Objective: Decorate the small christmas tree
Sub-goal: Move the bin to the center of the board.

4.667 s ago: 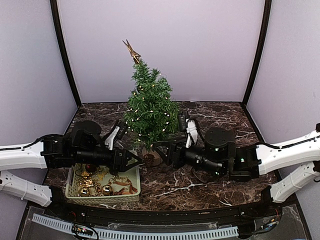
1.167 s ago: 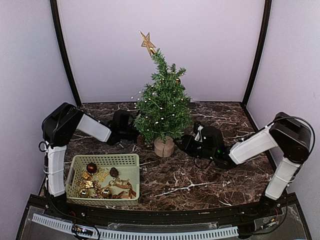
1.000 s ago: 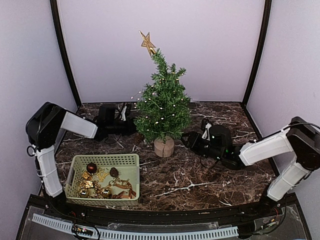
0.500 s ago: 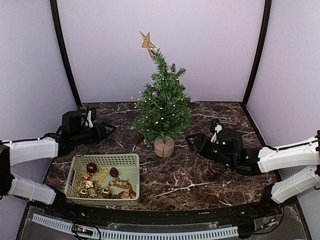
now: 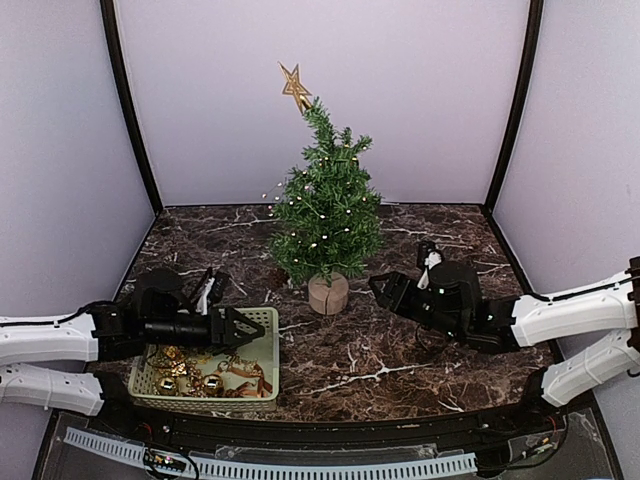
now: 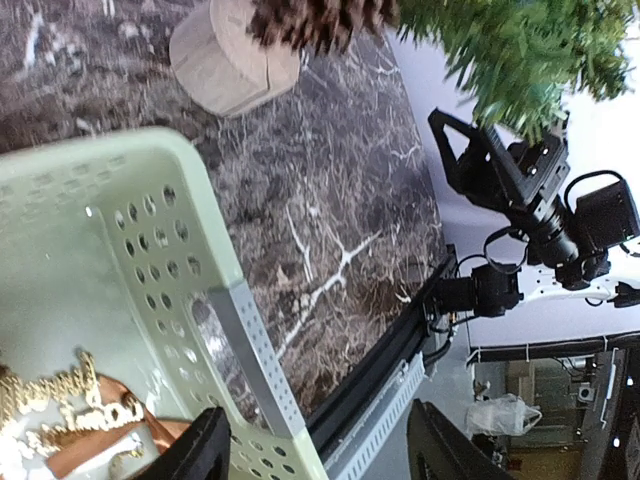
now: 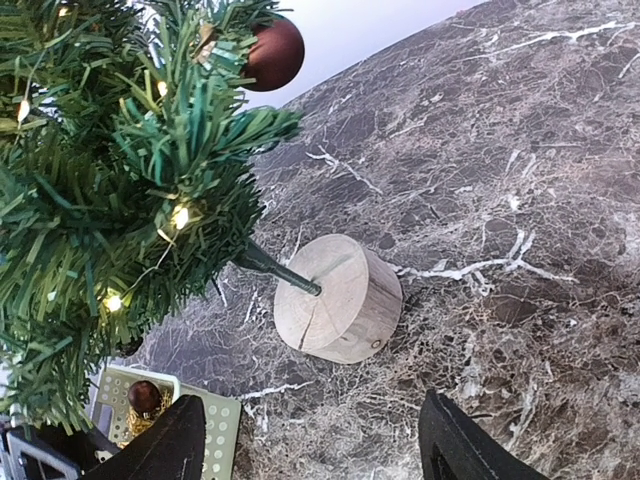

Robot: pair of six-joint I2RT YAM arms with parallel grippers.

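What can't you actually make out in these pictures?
- Top view: the left arm lies across the far part of the basket, hiding whatever is beneath it.
- Left wrist view: the gold lettering ornament runs off the left edge, so the word is unreadable.
- Right wrist view: the small christmas tree runs out of frame, so its upper part is unseen.

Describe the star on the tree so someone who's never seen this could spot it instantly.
Find the small christmas tree standing in the middle of the dark marble table and look up to its very tip. The gold star sits there, tilted left against the lilac wall. Other gold ornaments lie low in the green basket; only this one tops the tree.
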